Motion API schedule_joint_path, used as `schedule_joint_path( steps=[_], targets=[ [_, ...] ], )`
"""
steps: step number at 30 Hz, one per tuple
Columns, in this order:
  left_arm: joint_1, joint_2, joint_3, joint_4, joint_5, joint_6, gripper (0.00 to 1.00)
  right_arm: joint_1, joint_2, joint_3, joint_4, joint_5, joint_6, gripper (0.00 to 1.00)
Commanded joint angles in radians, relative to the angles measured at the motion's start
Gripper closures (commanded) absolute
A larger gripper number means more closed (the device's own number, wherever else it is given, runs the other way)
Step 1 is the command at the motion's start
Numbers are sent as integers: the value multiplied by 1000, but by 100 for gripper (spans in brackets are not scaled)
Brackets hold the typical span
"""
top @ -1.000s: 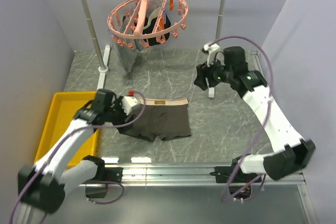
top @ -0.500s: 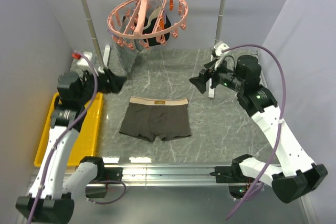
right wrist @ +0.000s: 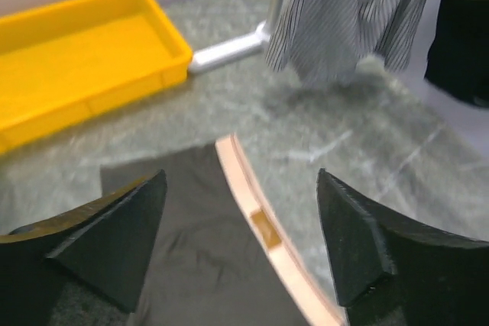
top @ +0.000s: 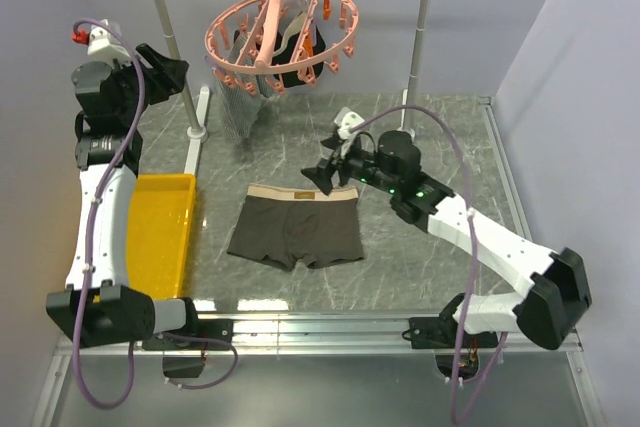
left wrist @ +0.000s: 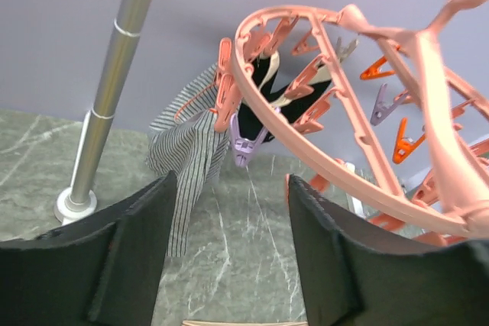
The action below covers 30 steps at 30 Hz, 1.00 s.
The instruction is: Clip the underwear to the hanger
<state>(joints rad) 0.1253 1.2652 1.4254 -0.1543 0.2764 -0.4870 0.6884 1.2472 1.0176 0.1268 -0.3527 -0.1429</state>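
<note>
The underwear [top: 297, 230] lies flat on the grey marble table, tan waistband toward the back. The pink round hanger [top: 270, 19] hangs from the white rail, with a black garment and a striped cloth clipped on it. My left gripper [top: 172, 72] is open and empty, held high at the left pole and facing the hanger [left wrist: 367, 135]; in its wrist view [left wrist: 231, 188] the ring's pegs fill the right. My right gripper [top: 318, 175] is open and empty, high above the waistband's right half. In its wrist view [right wrist: 241, 181] the waistband [right wrist: 263, 219] runs between the jaws.
A yellow tray [top: 160, 237] sits at the left, also in the right wrist view [right wrist: 84, 59]. The rail's poles [top: 168, 27] and feet stand at the back. The striped cloth [right wrist: 344, 13] and black garment [right wrist: 462, 36] hang low behind the underwear.
My left gripper left the underwear's waistband corner and rose up and back to the left pole. My right gripper swung left to above the waistband. The underwear lies as before.
</note>
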Motion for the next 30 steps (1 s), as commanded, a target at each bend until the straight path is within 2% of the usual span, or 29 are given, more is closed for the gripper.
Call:
schedule_joint_path(
  steps=[1, 4, 12, 21, 30],
  targets=[
    [5, 48, 53, 44, 58, 14, 37, 54, 75, 70, 247, 139, -1, 16],
    [8, 86, 56, 80, 98, 7, 40, 117, 153, 139, 329, 172, -4, 20],
    [8, 135, 56, 177, 167, -15, 44, 186, 310, 234, 412, 182, -23, 35],
    [8, 240, 93, 202, 211, -59, 47, 218, 411, 314, 459, 202, -66, 41],
    [7, 296, 115, 225, 259, -71, 51, 220, 451, 352, 456, 193, -67, 42]
  ],
)
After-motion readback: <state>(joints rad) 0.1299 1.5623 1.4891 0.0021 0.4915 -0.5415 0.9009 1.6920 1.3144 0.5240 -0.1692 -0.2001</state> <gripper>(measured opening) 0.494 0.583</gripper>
